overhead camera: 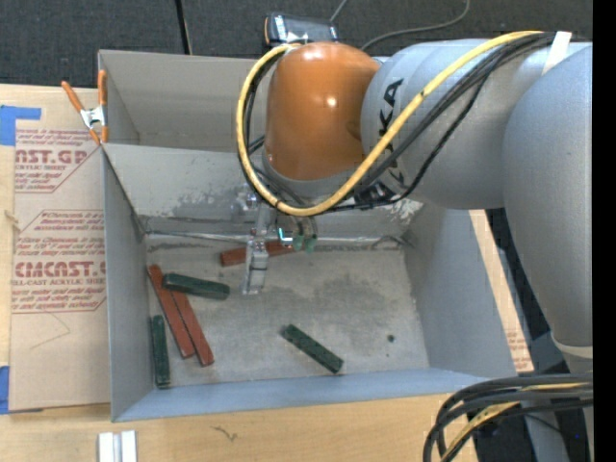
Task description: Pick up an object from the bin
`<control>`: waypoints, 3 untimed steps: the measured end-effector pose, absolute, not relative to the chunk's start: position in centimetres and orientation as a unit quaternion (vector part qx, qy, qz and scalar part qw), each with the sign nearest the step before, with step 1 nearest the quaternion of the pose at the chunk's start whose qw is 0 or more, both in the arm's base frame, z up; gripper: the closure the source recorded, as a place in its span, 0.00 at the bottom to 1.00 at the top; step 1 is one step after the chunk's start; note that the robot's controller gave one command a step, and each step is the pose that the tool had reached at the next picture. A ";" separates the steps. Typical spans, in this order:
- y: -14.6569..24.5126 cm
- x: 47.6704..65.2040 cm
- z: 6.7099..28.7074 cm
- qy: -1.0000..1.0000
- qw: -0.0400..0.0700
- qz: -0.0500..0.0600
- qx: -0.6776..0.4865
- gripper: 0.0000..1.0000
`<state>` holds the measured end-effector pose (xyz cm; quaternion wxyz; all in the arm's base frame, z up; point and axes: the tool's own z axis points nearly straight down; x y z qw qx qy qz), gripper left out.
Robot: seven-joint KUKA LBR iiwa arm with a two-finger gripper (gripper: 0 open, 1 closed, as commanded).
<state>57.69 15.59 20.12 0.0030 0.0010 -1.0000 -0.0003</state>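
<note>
My gripper reaches down from under the arm's orange cover into the back middle of the bin, its lower end close to the floor. A short red-brown stick lies crosswise by the back wall, and the gripper crosses in front of its middle. I cannot tell whether the two touch. Just left of the gripper's lower end lies a dark green stick, apart from it.
Two red-brown sticks lie side by side at the front left, with a dark green stick along the left wall. Another dark green stick lies near the front middle. The arm covers the bin's back right.
</note>
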 end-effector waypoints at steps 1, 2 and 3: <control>17.8 58.6 8.2 -1.000 0.002 0.000 -0.030 0.00; 17.7 58.8 8.7 -1.000 -0.001 -0.001 -0.030 1.00; 19.8 57.2 23.4 -1.000 -0.005 -0.003 -0.027 1.00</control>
